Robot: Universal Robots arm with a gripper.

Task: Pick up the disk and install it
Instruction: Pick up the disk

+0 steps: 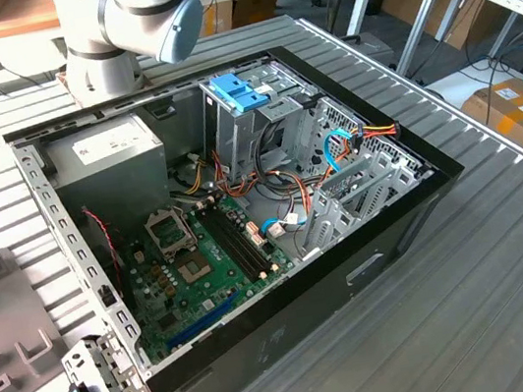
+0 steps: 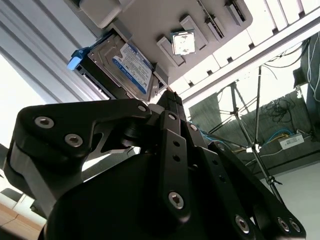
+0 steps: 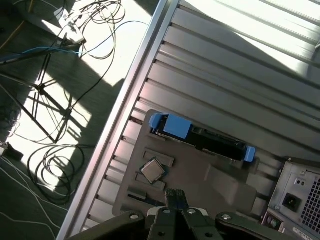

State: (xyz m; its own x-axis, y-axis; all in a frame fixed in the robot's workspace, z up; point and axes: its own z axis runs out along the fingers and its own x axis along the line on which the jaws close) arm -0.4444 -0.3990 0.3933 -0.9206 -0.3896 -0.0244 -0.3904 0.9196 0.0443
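The hand [image 3: 175, 196] is closed on nothing and hangs over a grey tray [image 3: 192, 165] on the ribbed worktop [image 3: 240, 75], near the disk [image 3: 200, 137] but apart from it. The disk stands on edge in the tray, near a square chip [image 3: 152, 171]. The open computer case [image 1: 244, 209] lies on the worktop.

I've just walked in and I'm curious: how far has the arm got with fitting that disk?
Nothing looks done yet. The disk rests on a grey tray, outside the open case. The gripper hangs near it, holding nothing. Picking it up and installing it are both left.
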